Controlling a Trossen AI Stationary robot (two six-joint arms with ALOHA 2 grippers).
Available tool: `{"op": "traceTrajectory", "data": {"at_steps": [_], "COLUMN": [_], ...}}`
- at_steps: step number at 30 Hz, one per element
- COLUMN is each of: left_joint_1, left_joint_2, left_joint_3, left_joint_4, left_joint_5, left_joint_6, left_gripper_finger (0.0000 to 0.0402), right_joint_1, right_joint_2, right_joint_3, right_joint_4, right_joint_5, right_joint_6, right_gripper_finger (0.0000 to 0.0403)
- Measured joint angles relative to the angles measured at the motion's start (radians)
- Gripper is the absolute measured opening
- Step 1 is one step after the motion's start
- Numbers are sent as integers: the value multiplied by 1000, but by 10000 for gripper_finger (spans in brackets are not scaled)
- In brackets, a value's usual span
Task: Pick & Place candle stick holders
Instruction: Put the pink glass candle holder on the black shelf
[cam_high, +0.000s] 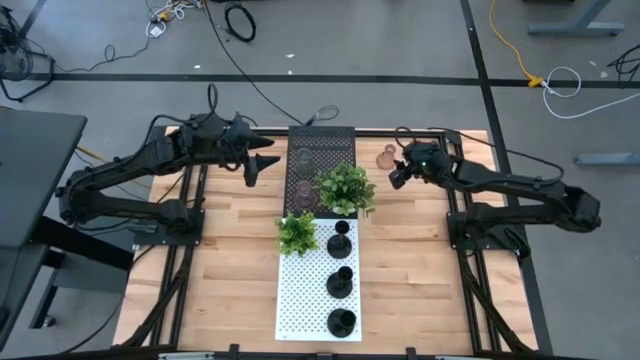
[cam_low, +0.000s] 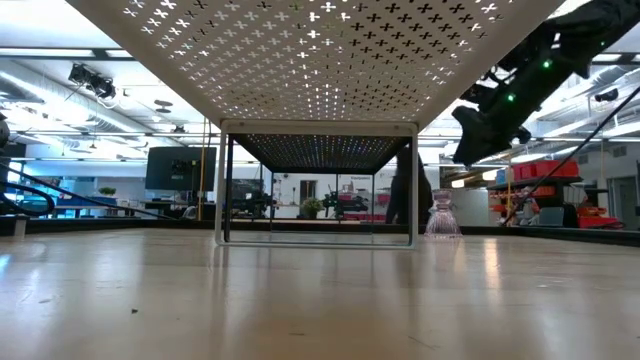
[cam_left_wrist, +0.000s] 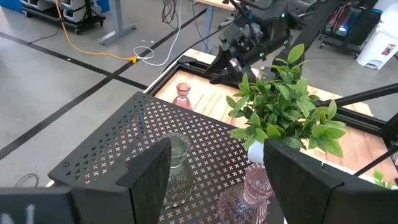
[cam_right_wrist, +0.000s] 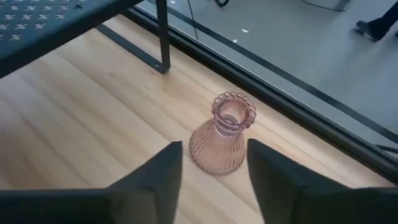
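While seemingly ungripped, pink glass holder (cam_right_wrist: 222, 138) stands upright, mouth up.

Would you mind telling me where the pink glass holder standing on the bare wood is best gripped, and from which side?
Grip the pink glass holder at the narrow neck, just under its flared, scalloped rim, coming from above. It stands upright on the table, and the ribbed body bulges below, so jaws there might slip. The right gripper, open, is already above it.

Two dark jointed arms, black cables, green lights
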Motion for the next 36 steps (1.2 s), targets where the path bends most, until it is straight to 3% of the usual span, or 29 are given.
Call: {"op": "traceTrajectory", "data": {"at_steps": [6,11,18,24,36], "left_joint_1": [0,0,0,0,0], "left_joint_2": [0,0,0,0,0], "left_joint_3": [0,0,0,0,0], "left_joint_4": [1,2,2,1,-3], "left_joint_5": [0,0,0,0,0], "left_joint_6": [0,-1,-4,-3,-1], "left_gripper_finger": [257,257,257,257,257], "right_joint_1": [-28,-38,-38,-42,-31], "right_joint_2": [31,107,250,333,300], "right_joint_3": [-67,-94,-94,-90,-94], "right_joint_4": [154,297,441,487,473], "right_joint_5": [10,-38,-28,58,64], "right_joint_6": [47,78,78,95,86], "right_gripper_finger": [242,266,270,270,270]}}
